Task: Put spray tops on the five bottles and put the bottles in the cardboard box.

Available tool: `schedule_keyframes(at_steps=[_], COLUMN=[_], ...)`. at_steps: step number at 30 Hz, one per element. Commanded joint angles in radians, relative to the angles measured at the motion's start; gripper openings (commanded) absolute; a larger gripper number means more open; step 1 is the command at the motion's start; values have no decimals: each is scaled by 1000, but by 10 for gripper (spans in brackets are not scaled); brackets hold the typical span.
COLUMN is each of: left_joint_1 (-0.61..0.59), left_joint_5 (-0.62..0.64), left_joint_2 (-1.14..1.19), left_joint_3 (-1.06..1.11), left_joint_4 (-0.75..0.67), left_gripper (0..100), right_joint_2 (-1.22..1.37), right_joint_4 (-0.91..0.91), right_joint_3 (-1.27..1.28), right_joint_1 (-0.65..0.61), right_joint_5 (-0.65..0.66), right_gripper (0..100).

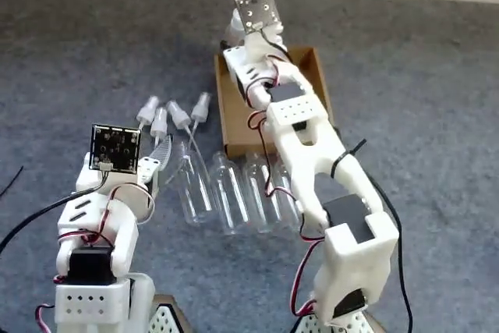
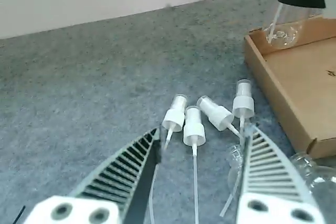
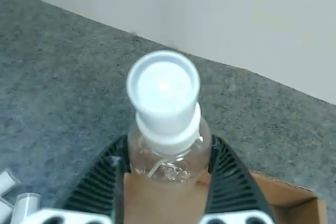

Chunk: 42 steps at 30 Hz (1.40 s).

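A capped bottle (image 3: 164, 129) is clamped by the right gripper (image 3: 168, 153) and held over the far end of the cardboard box (image 1: 234, 115). If it is released from there, it may be tipped over the low wall and lost onto the table (image 1: 78, 52). The left gripper (image 2: 202, 132) is spread open just above four loose spray tops (image 2: 193, 127), near four uncapped bottles (image 1: 234, 193). A top could be knocked aside if the fingers are lowered off-centre.
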Motion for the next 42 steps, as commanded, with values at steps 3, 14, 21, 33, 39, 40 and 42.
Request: schedule_keyframes(at_steps=[3,14,21,33,39,40,42], left_joint_1=[-12,-12,-12,-12,-12,-12,-12], left_joint_5=[-3,-3,-3,-3,-3,-3,-3], left_joint_2=[1,1,1,1,1,1,1], left_joint_3=[-4,-4,-4,-4,-4,-4,-4], left_joint_4=[-26,-26,-26,-28,-28,-28,-28], left_gripper=[231,231,231,231,231,231,231], right_joint_2=[-19,93,122,120,119,119,119], right_joint_4=[12,39,45,48,48,48,53], right_joint_3=[21,7,-35,-38,-39,-41,-61], right_joint_1=[10,12,8,-10,-10,-10,-12], right_joint_5=[12,12,11,12,12,12,12], right_gripper=[5,5,12,213,214,214,214])
